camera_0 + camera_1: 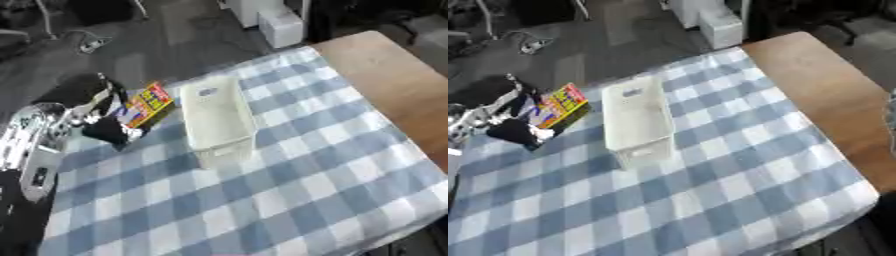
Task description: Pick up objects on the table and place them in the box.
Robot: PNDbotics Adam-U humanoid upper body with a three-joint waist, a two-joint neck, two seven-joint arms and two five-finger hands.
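A white plastic box (217, 120) stands on the blue and white checked cloth (289, 190), open side up and with nothing showing inside. Left of it, my left hand (103, 129) holds a flat yellow, red and blue packet (145, 105) above the table's left edge, with the fingers curled round its lower end. The packet tilts up toward the box's far left corner and is a short way from the box wall. My left arm (39, 135), silver and black, comes in from the left edge. A bit of my right hand shows at the right edge of the right eye view.
Bare wooden tabletop (398, 85) runs along the right side beyond the cloth. White boxes (280, 22) stand on the dark floor past the table's far end, and cables lie on the floor at upper left.
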